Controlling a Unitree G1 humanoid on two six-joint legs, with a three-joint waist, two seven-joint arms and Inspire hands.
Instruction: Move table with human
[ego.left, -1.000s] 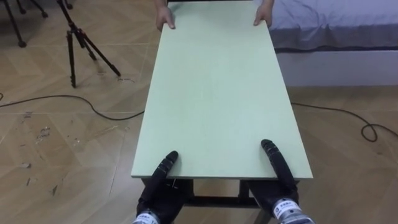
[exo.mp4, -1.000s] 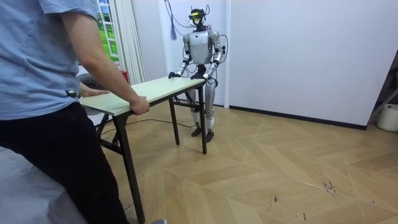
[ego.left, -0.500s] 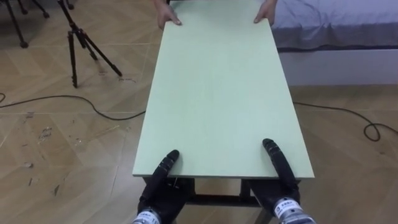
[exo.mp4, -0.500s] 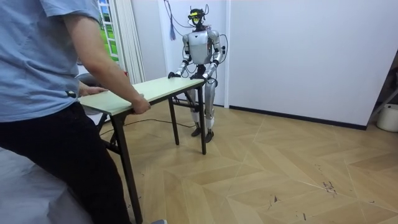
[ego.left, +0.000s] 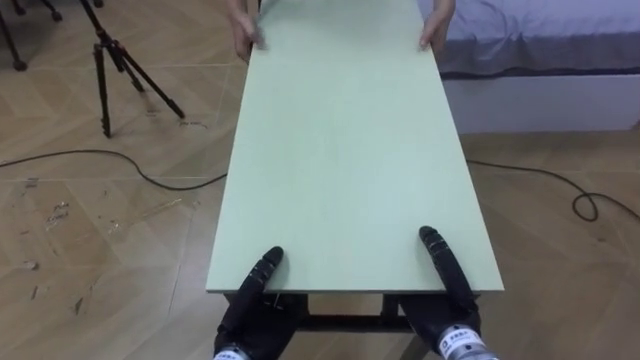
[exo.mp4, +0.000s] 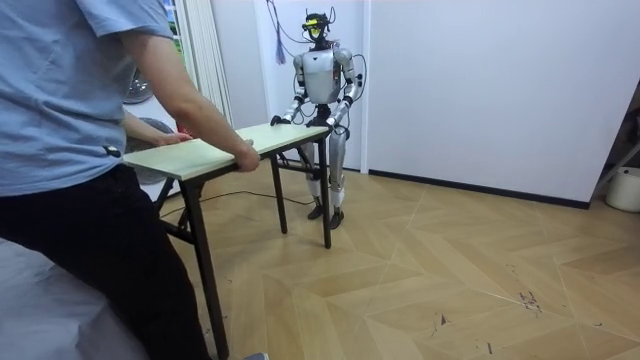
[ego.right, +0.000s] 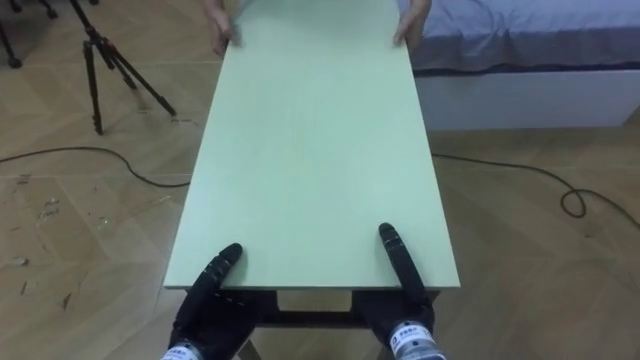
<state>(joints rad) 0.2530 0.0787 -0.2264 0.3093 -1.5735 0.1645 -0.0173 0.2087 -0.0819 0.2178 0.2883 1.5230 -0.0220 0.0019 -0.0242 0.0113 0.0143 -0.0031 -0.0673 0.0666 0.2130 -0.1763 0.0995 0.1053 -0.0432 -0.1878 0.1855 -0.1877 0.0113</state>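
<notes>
While a person (exo.mp4: 70, 120) holds the table (ego.left: 345, 150) opposite, left hand (ego.left: 260, 276) and right hand (ego.left: 444, 272) pinch its near edge.

1. Left and right eye views: from the robot's head, steeply down and close over the near end of the table (ego.left: 340, 150), facing along it to the far end.
2. Room view: a few metres off, just behind the person (exo.mp4: 70, 100) at the far end, facing the robot.
3. Shared: the same table, seen from opposite ends.
</notes>
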